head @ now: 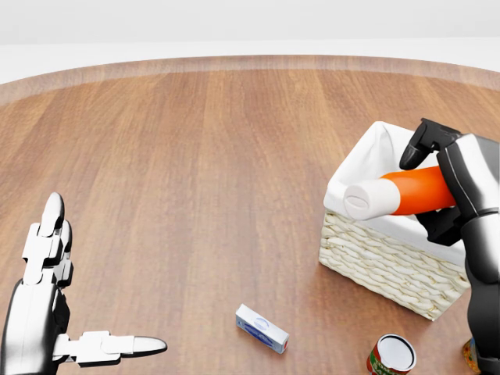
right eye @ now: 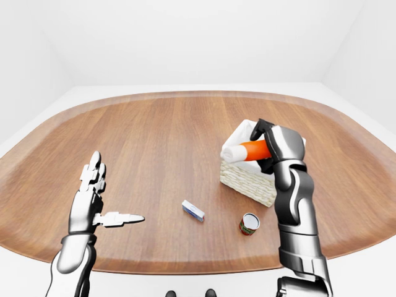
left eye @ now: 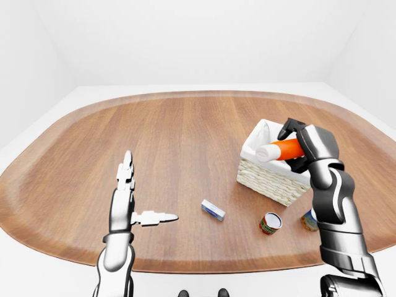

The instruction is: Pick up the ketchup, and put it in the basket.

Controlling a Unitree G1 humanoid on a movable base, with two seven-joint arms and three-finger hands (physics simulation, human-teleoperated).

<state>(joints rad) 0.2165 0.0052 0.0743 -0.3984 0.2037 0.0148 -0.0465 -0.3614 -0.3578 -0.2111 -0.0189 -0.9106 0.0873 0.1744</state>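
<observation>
The ketchup (head: 398,194) is an orange-red bottle with a white cap, lying level with the cap toward the view's left. My right hand (head: 441,187) is shut on it and holds it just above the wicker basket (head: 383,262), which has a white cloth lining. The bottle hangs over the basket's middle. In the left-eye view the ketchup (left eye: 281,150) is over the basket (left eye: 269,179). My left hand (head: 58,312) is open and empty at the lower left, fingers up and thumb pointing right, far from the basket.
A small blue-and-white box (head: 262,328) lies on the wooden table (head: 195,156) left of the basket. A red-labelled can (head: 392,355) lies below the basket. Another can (left eye: 309,221) stands partly hidden behind my right forearm.
</observation>
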